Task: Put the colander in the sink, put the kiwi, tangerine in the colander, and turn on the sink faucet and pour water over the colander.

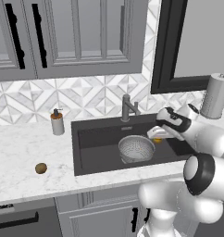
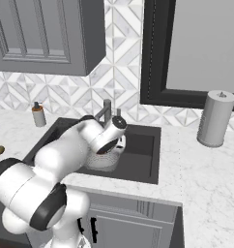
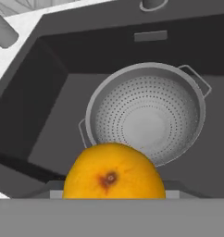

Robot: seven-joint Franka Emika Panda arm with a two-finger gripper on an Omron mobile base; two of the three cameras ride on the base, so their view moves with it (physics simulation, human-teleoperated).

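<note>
Jaws clamped on tangerine (image 3: 114, 171); our gripper (image 1: 156, 134) sits over the colander's (image 1: 136, 148) right rim in the sink (image 1: 93, 157). Fingertips hidden behind fruit. Kiwi (image 1: 40, 168) far left.

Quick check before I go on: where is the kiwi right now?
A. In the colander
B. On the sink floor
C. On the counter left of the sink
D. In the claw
C: the kiwi lies on the counter left of the sink; the colander holds no fruit, and the claw grips the tangerine.
</note>
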